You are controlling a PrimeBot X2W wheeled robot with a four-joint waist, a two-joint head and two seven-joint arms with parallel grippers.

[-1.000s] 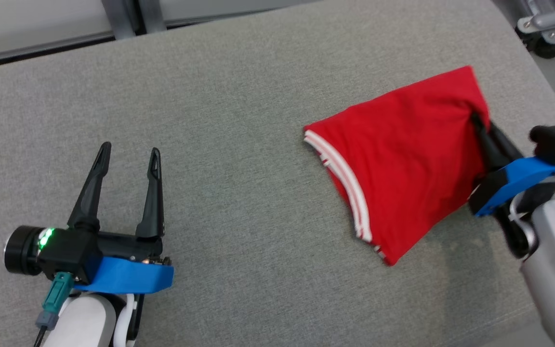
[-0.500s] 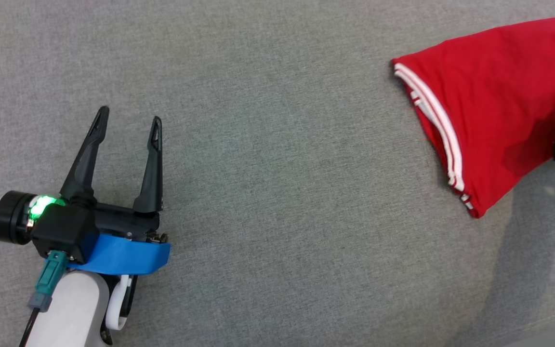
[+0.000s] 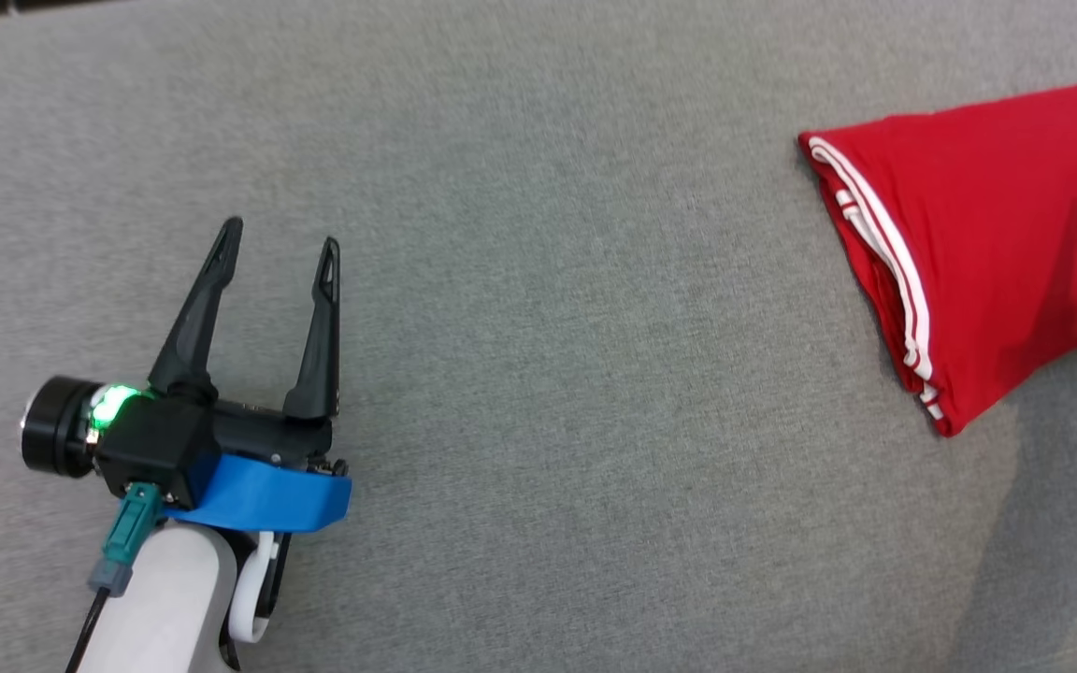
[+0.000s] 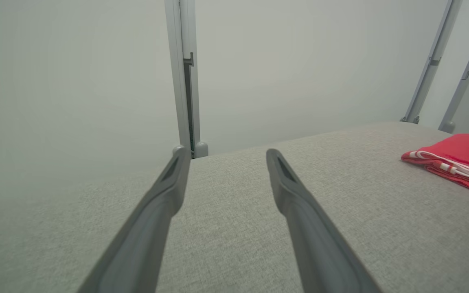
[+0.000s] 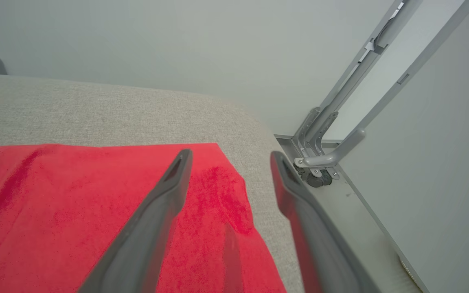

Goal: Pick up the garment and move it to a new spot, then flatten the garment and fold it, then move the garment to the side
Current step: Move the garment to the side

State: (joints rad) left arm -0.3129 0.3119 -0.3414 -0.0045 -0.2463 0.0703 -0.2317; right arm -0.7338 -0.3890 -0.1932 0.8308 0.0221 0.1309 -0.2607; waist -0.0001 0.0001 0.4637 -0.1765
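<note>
The grey fabric worktop (image 3: 538, 280) carries the folded red, white-striped garment (image 3: 997, 234) near its right edge. The right end effector (image 5: 231, 154) is released over the garment's corner; the left end effector (image 3: 281, 235), also released, is well apart.

Grey fabric surface (image 3: 538, 280) under the left gripper (image 4: 226, 151); upright post (image 4: 185, 81) and pale wall (image 4: 75, 81) ahead; caster wheel (image 5: 318, 179) beyond the right gripper (image 5: 230, 154).

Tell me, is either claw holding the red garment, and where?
Nothing is held. Both the left gripper and right gripper are open; the red garment lies free.
</note>
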